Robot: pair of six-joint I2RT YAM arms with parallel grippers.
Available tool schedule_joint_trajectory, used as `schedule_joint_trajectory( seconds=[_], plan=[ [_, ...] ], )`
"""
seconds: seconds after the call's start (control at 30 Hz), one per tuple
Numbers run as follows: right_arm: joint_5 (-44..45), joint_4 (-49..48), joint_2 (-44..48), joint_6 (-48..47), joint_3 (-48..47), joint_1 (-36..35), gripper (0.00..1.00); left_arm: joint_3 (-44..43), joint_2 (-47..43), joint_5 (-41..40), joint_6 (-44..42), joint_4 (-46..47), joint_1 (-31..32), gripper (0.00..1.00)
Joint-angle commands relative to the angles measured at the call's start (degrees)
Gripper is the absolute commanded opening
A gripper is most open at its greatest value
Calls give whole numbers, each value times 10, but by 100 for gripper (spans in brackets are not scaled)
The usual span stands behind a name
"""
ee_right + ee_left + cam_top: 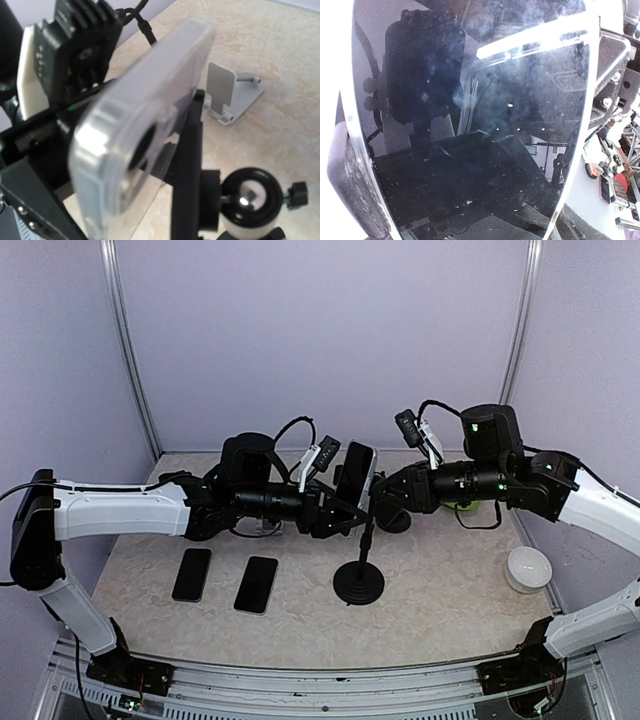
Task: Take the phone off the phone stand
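Note:
The phone (358, 470), black-screened in a clear case, stands tilted at the top of the black phone stand (358, 585). My left gripper (343, 502) is at the phone's left side. In the left wrist view the dark screen (470, 125) fills the frame, and one finger (347, 190) lies against its left edge. In the right wrist view the phone's back (145, 100) leans away from the stand's black holder bar (190, 165), with a gap between them. My right gripper (383, 492) is beside the stand's head, and its fingers are closed on it.
Two more black phones (192, 573) (257, 584) lie flat on the table in front of the left arm. A white bowl (527, 568) sits at the right. A small grey folding stand (232, 95) sits on the table behind the phone.

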State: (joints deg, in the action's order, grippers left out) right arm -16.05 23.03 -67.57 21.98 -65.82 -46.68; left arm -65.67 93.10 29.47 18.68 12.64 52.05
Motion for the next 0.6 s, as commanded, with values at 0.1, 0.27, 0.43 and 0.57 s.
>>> schedule_joint_trajectory(
  seconds=[0.1, 0.27, 0.43, 0.57],
  plan=[
    [-12, 67, 0, 21, -1, 12, 0, -22, 1, 7, -9, 20, 18, 25],
    [-3, 63, -11, 21, -9, 13, 0, -36, -7, 10, -4, 44, 49, 24],
    [6, 57, -12, 21, -6, 12, 0, -34, -31, 16, 5, 56, 55, 25],
    [16, 53, -11, 23, -3, 12, 0, -37, -51, 13, -3, 41, 54, 25]
  ],
)
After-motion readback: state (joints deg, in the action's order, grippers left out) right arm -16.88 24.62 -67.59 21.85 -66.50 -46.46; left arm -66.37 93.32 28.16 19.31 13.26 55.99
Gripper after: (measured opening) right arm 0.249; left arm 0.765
